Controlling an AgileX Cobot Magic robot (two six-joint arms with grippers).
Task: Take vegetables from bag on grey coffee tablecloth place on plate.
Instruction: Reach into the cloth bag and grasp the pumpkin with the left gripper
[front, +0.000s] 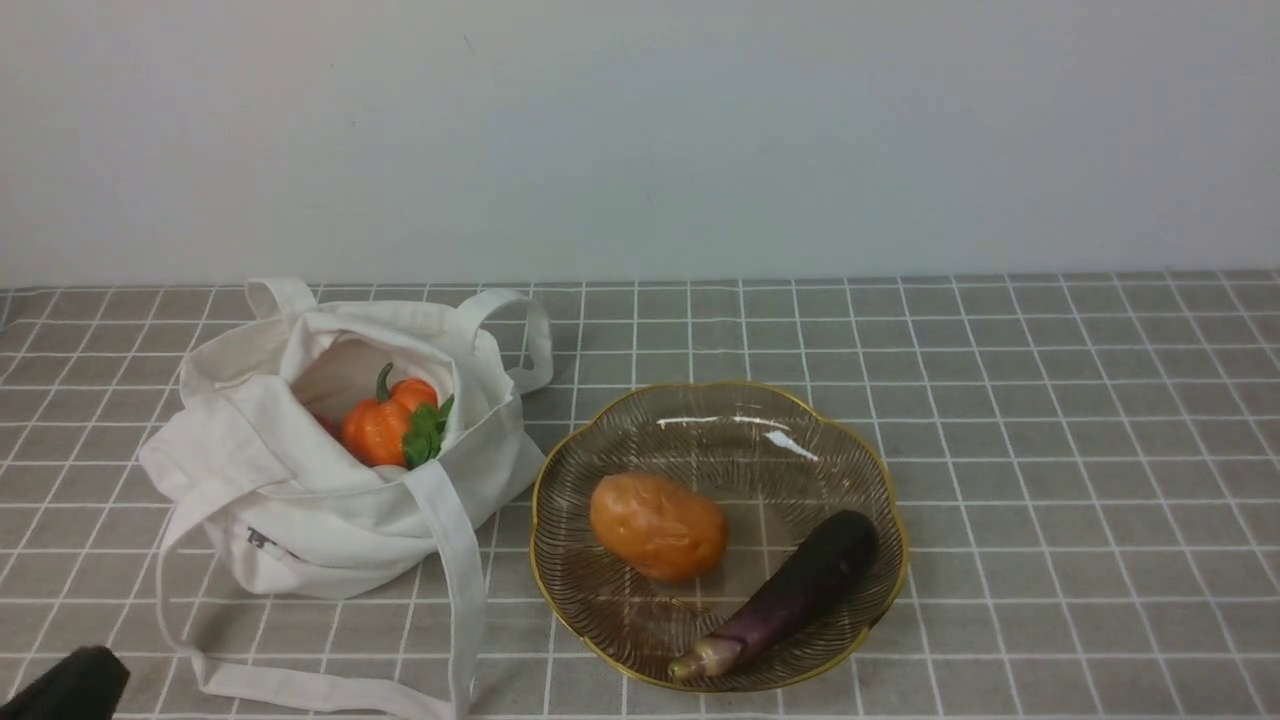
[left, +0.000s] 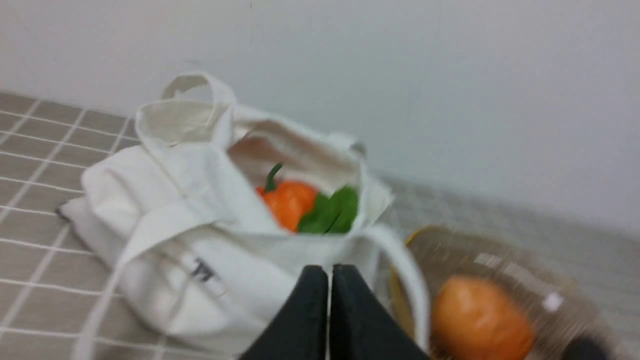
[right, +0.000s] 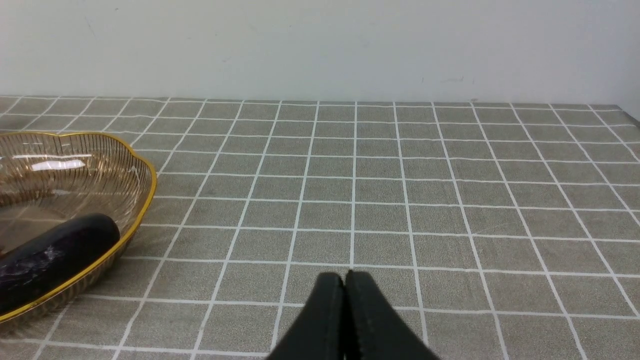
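Observation:
The white canvas bag (front: 300, 500) lies on the grey checked tablecloth (front: 1050, 480) at the left, mouth open. Inside it are an orange bell pepper with a green stem and a green leafy sprig (front: 425, 435); both also show in the left wrist view, pepper (left: 287, 202) and sprig (left: 332, 212). The smoky glass plate (front: 700, 420) with a gold rim sits to the bag's right. My left gripper (left: 328, 272) is shut and empty, in front of the bag; only a black part of it (front: 65, 685) shows at the front view's bottom left corner. My right gripper (right: 345, 277) is shut and empty over bare cloth right of the plate (right: 135, 175).
In the plate lie an orange-brown potato (front: 657, 525) and a dark purple eggplant (front: 790, 595). The bag's long straps (front: 455, 580) trail on the cloth toward the front edge. A pale wall stands behind the table.

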